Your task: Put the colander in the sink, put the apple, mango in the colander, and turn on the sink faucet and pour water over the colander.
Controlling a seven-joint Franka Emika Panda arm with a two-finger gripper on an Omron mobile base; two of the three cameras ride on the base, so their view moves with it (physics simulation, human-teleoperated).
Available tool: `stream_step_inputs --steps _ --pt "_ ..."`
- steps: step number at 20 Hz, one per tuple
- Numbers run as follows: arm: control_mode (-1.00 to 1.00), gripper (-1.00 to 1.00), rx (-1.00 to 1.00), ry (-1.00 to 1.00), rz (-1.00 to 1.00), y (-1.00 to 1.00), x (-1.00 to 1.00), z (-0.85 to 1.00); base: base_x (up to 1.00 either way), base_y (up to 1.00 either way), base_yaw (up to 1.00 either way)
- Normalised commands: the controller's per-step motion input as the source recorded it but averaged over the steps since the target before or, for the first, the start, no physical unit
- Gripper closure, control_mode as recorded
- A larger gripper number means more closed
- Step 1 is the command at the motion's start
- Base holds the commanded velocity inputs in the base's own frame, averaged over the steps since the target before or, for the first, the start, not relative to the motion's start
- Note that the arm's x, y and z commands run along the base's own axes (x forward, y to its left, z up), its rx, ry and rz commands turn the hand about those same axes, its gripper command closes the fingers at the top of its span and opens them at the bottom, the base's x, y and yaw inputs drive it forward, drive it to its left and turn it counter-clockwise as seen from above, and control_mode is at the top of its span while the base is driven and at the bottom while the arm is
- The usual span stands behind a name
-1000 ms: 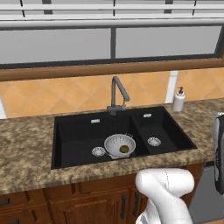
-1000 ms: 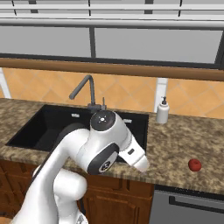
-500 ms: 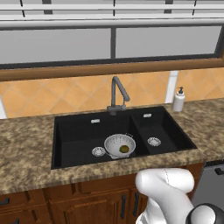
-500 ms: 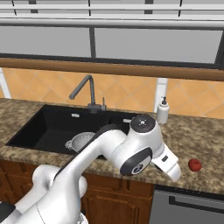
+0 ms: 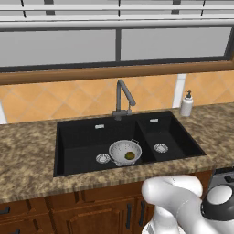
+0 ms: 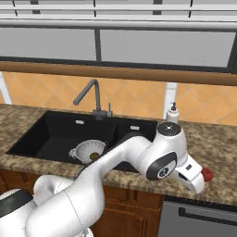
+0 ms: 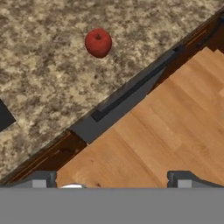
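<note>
With the colander (image 5: 124, 151) already in the sink (image 5: 82, 141) holding the mango (image 5: 130, 156), we are on the apple (image 7: 98, 43) — loose on the counter; our gripper (image 7: 109, 180), spread wide and empty, must descend over it.

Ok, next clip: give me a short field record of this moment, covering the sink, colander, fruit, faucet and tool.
sink: black, two basins, set in the speckled counter
colander: in the large basin, beside the drain
mango: inside the colander
apple: on the counter right of the sink, not in the colander
faucet: no water stream visible
tool: open, empty, apart from the apple, over the counter edge
soap dispenser: upright by the sink's back right corner
</note>
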Motion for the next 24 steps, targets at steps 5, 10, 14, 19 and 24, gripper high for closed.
stream_step_inputs --steps 5,10,14,19,24 --pt "-1.00 -1.00 0.02 0.08 0.00 -0.30 0.35 -0.29 0.00 0.00 0.00" --pt "-1.00 -1.00 0.08 0.07 0.00 -0.50 0.25 -0.24 0.00 0.00 0.00" --pt "-1.00 -1.00 0.06 0.05 0.00 -0.33 0.29 -0.20 0.00 0.00 0.00" --pt "-1.00 -1.00 0.00 0.00 0.00 -0.04 0.40 -0.26 0.00 0.00 0.00" --pt "-1.00 -1.00 0.04 0.00 0.00 -0.16 0.41 -0.37 0.00 0.00 0.00"
